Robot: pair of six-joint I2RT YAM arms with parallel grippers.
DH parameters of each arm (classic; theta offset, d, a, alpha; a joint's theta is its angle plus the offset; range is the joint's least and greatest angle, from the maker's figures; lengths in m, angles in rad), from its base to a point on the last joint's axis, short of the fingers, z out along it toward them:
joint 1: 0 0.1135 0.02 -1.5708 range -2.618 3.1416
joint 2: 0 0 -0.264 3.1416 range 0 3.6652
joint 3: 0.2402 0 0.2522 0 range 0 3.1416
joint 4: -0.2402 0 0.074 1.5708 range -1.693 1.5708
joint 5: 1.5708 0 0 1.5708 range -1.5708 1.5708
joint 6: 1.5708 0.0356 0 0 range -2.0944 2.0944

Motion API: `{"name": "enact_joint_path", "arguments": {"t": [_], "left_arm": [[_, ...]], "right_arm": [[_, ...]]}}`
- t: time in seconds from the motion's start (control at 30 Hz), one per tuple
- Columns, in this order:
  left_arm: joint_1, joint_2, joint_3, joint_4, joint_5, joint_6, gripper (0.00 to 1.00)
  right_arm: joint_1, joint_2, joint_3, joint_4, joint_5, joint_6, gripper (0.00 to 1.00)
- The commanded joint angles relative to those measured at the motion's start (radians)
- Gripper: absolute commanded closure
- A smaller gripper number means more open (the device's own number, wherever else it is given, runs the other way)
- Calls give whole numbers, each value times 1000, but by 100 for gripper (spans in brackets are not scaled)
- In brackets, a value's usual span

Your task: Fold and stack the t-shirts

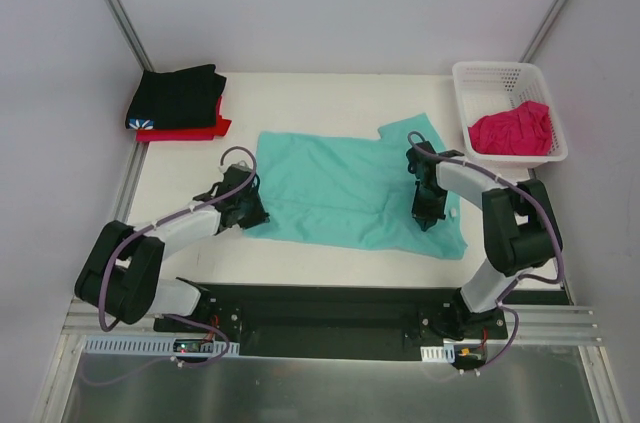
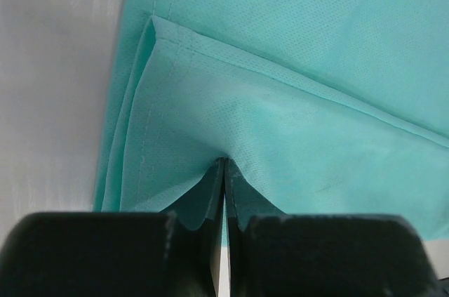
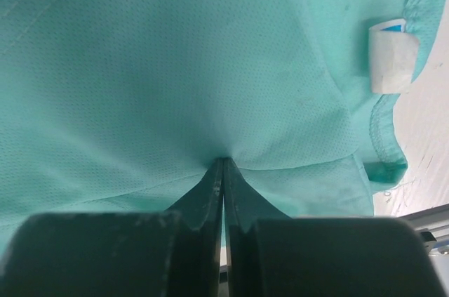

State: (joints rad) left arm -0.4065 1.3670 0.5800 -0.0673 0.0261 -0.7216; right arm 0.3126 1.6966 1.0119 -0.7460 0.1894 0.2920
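left hand (image 2: 223,165) clamped on teal t-shirt (image 1: 330,188) edge, wrist low; right hand (image 3: 223,163) clamped on its opposite end

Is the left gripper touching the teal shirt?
Touching. The left wrist view shows the left gripper with jaws shut on a fold of the teal shirt.

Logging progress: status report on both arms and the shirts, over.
Left gripper shut on teal t-shirt, left edge. Right gripper shut on its right end. Black shirt on red shirt far left; pink shirt in basket. Nothing blocking.
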Motion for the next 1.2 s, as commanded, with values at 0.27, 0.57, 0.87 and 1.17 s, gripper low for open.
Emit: {"name": "enact_joint_path", "arguments": {"t": [0.27,0.57,0.87,1.17], "left_arm": [[-8,-295,-124,-224,-46,4,100],[-8,-477,-128,-361,-32,-32,100],[-35,-382,-19,-367,-75,53,100],[-78,-131,15,-298,-201,50,100]], "right_arm": [[89,-146,-154,-72,-19,-10,98],[134,-153,-153,-90,5,-16,98],[183,-287,-33,-164,120,10,80],[189,-419,88,-250,179,62,63]]}}
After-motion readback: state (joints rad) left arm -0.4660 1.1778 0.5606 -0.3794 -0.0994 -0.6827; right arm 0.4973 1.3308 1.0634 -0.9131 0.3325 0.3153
